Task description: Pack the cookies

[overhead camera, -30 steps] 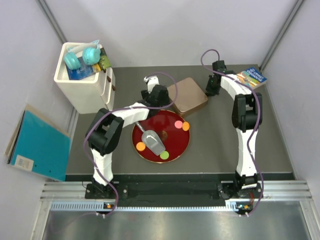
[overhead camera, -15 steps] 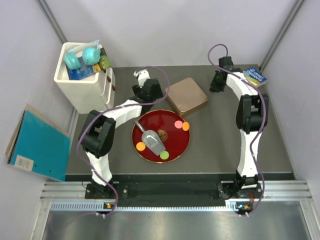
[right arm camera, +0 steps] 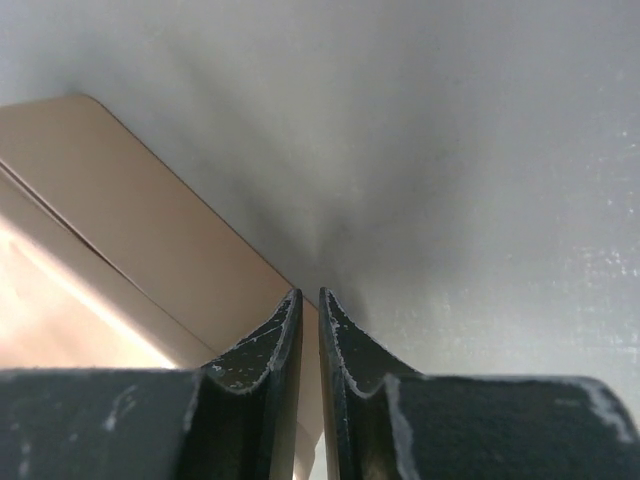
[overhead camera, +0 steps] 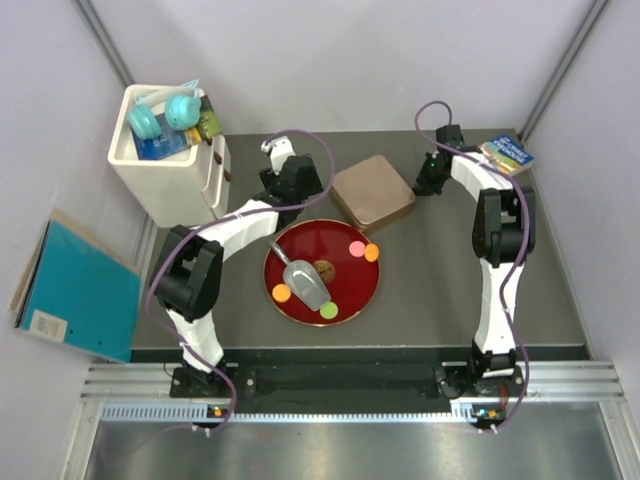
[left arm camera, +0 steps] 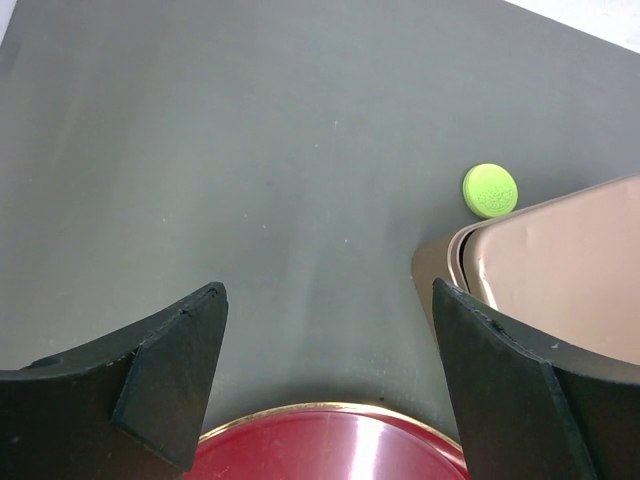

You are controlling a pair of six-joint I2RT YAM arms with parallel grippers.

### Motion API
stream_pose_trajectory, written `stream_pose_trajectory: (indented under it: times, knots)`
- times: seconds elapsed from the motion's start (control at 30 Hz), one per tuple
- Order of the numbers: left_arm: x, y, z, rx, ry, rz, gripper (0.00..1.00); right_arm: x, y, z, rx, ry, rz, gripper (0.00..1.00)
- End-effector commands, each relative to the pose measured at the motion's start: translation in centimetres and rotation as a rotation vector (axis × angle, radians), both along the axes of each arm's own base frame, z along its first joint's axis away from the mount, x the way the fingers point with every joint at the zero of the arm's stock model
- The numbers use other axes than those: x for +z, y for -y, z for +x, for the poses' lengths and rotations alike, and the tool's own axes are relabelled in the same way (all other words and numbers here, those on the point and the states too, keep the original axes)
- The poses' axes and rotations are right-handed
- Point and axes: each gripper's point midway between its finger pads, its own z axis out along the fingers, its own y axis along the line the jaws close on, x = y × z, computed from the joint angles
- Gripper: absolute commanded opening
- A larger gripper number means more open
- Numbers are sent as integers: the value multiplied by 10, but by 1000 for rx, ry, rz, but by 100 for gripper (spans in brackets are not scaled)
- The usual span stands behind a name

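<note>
A blue folder [overhead camera: 75,290] lies far left, off the table, and next to it a white bin [overhead camera: 165,170] holds teal headphones [overhead camera: 165,115] and other clutter. The left gripper [left arm camera: 328,290] hangs over the dark table [overhead camera: 450,290] just beyond the far rim of the red plate [overhead camera: 355,290], its fingers [left arm camera: 170,370] spread wide with nothing between them. On the plate, an orange cookie [overhead camera: 282,293] sits near the left rim, a silver scoop [overhead camera: 305,283] lies just right of it beside the brown-gold emblem [overhead camera: 323,270], and a green cookie [overhead camera: 329,310] rests near the front rim. A pink cookie [overhead camera: 357,247] and a second orange cookie [overhead camera: 372,253] lie side by side at the plate's far right edge. In the left wrist view, a lone green cookie [left arm camera: 490,190] sits on the bare table, just beside the corner of the tan box [overhead camera: 373,190]. The box stands beyond the plate, close to its rim. The right gripper [right arm camera: 310,295] is at the box's right side, its fingers [right arm camera: 255,360] drawn together to a thin slit. Their tips seem to meet the box's edge, but the close view does not settle whether they pinch it. A colourful book [overhead camera: 505,153] lies at the far right corner.
</note>
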Motion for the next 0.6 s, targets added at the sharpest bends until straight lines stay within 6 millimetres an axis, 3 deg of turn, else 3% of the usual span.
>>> stream_pose_trajectory:
  times: [0.0, 0.33, 0.57]
  knots:
    - [24, -4, -3, 14, 45, -41, 87, 5, -9, 3, 4, 30, 64, 12]
    - [22, 7, 6, -13, 43, -57, 87, 0, -12, -8, 7, 22, 53, 12]
    - [6, 10, 7, -21, 10, -48, 86, 19, -14, 5, 44, 73, -50, 13]
